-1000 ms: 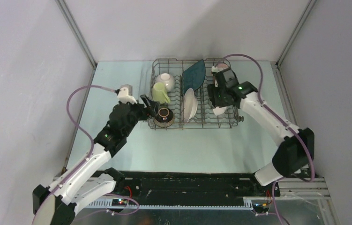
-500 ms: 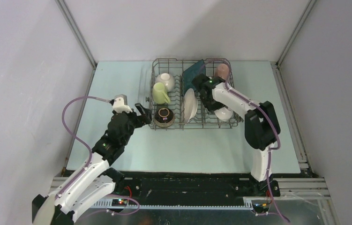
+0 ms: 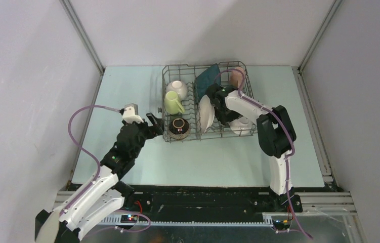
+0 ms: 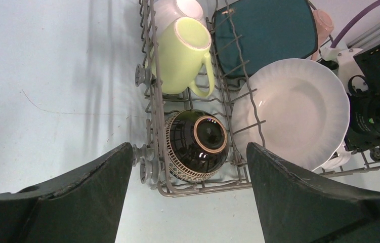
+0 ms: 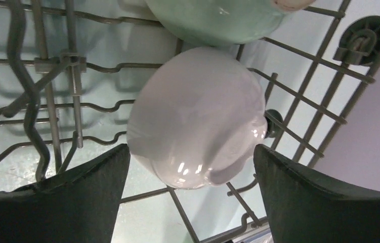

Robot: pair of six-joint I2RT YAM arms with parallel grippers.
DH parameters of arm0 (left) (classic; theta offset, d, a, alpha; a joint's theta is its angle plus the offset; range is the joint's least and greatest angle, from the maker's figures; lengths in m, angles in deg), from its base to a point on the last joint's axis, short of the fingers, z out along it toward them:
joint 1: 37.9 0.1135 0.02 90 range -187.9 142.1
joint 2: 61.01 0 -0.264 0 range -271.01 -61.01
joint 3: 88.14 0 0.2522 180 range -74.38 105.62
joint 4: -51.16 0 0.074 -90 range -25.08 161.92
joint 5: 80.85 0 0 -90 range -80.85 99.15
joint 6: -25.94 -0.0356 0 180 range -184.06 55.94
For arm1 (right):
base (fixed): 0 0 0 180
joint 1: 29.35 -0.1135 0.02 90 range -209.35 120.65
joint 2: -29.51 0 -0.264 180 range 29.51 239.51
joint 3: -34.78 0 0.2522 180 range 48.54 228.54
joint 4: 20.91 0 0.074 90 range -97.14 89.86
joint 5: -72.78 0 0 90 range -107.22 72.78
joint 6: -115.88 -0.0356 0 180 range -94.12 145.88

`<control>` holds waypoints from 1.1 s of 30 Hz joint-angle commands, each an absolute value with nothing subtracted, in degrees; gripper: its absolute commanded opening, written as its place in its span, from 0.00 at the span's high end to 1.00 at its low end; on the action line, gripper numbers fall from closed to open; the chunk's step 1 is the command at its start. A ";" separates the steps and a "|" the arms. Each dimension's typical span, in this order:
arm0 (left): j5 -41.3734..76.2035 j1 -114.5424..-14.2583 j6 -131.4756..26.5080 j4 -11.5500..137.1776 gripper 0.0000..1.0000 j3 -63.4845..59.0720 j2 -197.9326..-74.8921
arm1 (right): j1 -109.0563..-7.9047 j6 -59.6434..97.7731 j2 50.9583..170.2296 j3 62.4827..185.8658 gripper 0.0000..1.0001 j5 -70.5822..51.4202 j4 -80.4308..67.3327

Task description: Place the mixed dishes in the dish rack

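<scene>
Moved: the right arm has come down over the rack's right half, and the left arm has moved only a little.
Worktop (image 3: 127,101): pale blue-green and matt. No dish shows on it.
Dish rack (image 3: 192,96): stiff grey wire with upright tines, standing at the far middle of the worktop. It holds every dish in view.
White round plate (image 4: 291,114): glazed, with a fluted rim, on edge in the middle row. It looks brittle and slick and is best taken by the rim.
Dark teal square plate (image 4: 263,35): smooth, with rounded corners, on edge towards the far edge of the rack.
White bowl (image 5: 198,121): glossy and rounded, near the rack's near right corner. Only its lip offers a hold.
Pale green bowl (image 5: 213,20): just beyond the white bowl.
Brown bowl (image 4: 196,144): dark, shiny, with a patterned band, at the near left corner of the rack.
Yellow-green mug (image 4: 182,55): upside down, with its handle free to take.
Pink mug (image 3: 237,76): at the far right corner of the rack.
Left gripper (image 4: 188,152): jaws spread wide and holding nothing, off the rack's near left corner.
Right gripper (image 5: 188,149): jaws wide either side of the white bowl, with no grip showing.
</scene>
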State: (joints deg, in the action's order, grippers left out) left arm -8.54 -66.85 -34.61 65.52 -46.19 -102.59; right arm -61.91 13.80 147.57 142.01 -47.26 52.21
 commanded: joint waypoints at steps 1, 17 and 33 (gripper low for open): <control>-8.57 -66.64 -36.03 62.46 0.11 -46.35 -102.41 | -61.79 13.53 141.27 141.24 0.04 -43.17 47.27; -10.62 -66.64 -36.70 62.72 0.11 -46.59 -101.38 | -55.35 11.57 113.24 127.91 0.05 -37.64 30.57; -18.42 -66.64 -38.17 60.46 0.11 -51.87 -97.23 | -37.73 6.75 85.25 80.22 0.01 -53.53 -18.72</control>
